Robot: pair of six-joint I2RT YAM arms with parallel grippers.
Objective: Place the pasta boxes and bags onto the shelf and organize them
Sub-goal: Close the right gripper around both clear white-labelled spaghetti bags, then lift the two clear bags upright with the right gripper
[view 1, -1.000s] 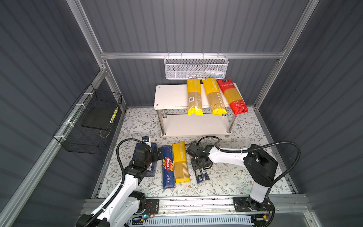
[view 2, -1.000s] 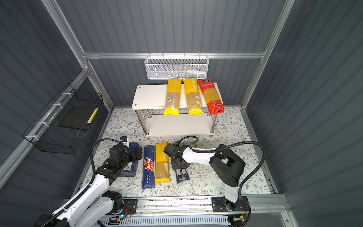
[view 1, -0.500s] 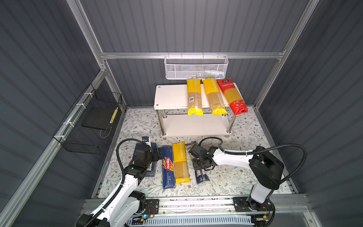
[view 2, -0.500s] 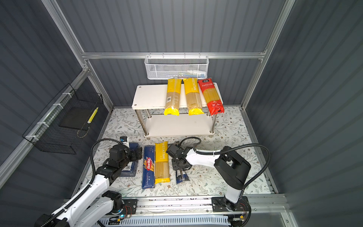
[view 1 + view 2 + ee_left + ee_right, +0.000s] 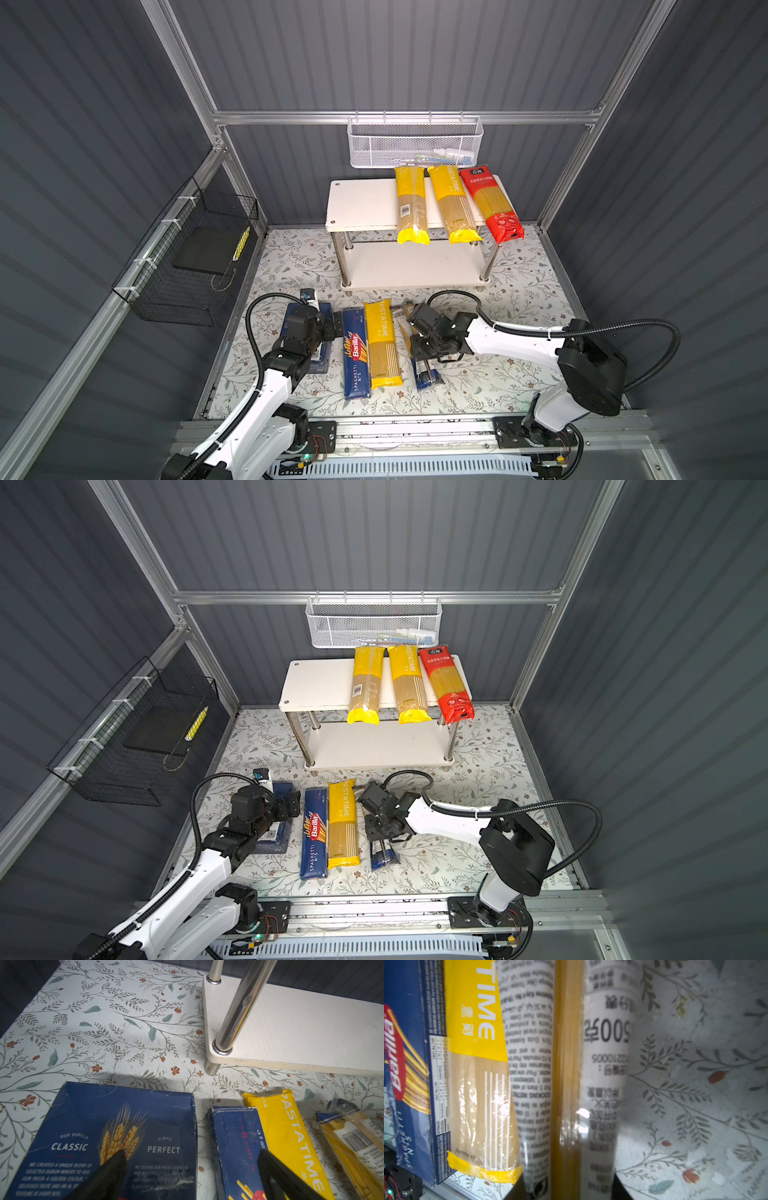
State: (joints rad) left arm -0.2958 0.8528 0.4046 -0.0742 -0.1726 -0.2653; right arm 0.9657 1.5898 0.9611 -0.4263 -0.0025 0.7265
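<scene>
I see right gripper (image 5: 420, 355) narrow, jaws pinching clear bag (image 5: 428, 376) near middle. I lift level and slow, clear of yellow bag (image 5: 382, 345), toward shelf (image 5: 361, 203).

Glossy, crinkled plastic bag (image 5: 566, 1084) in the right gripper (image 5: 422, 354); scuffed matt cardboard box (image 5: 116, 1126) below the left gripper (image 5: 191, 1154); polished chrome shelf leg (image 5: 241, 1007).

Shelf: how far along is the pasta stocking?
Done: two yellow bags and the red bag lie on the shelf, on its top board. In hand: the right gripper grips the clear bag on the mat. The left gripper hangs open over the wide Barilla box and the spaghetti box. Left: those three and the third yellow bag, all on the mat.
</scene>
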